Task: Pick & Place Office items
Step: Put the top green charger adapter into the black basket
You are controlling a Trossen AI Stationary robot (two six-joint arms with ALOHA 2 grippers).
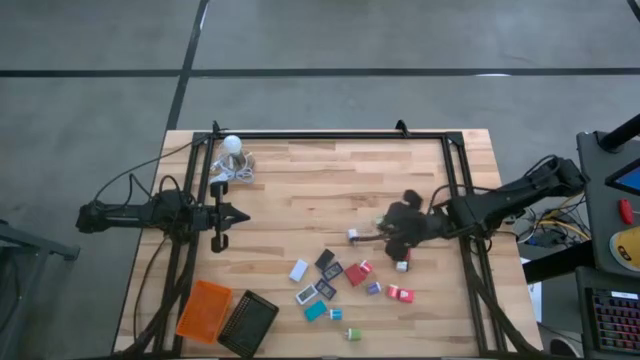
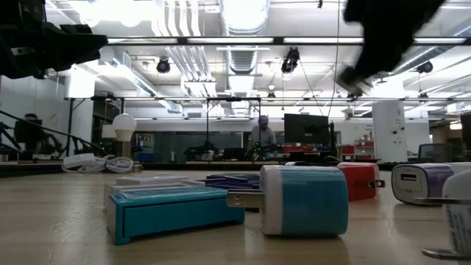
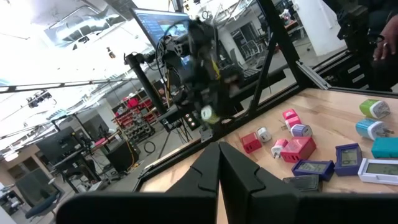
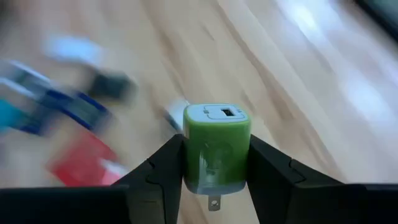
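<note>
- R gripper (image 4: 214, 163): jaws clamped on a green charger (image 4: 216, 147), one finger on each side, USB port on the face toward the cam, a prong sticking out at the other end. In the high view the gripper (image 1: 392, 238) sits over the table (image 1: 330, 180), right of centre, just above the item cluster; whether the charger clears the wood can't be told.
- L gripper (image 1: 243, 216): fingers (image 3: 205, 177) together, nothing held, at the table's left side, well apart from the items.
- Office items (image 1: 340, 285): small blocks scattered on the wood, front-centre; red (image 1: 357, 275), teal (image 1: 315, 311), white (image 1: 299, 270), dark (image 1: 325, 261), purple (image 1: 373, 288), w/ one green piece (image 1: 352, 334) nearest the front edge.
- Low view: teal plug (image 2: 303, 200) and flat teal box (image 2: 173, 210) closest to cam, red block (image 2: 359, 180) behind.
- Orange tray (image 1: 204, 310) and black tray (image 1: 248, 323): side by side at front-left corner, nothing visible in them.
- Bulb (image 1: 232, 146) w/ coiled cord: back-left corner.
</note>
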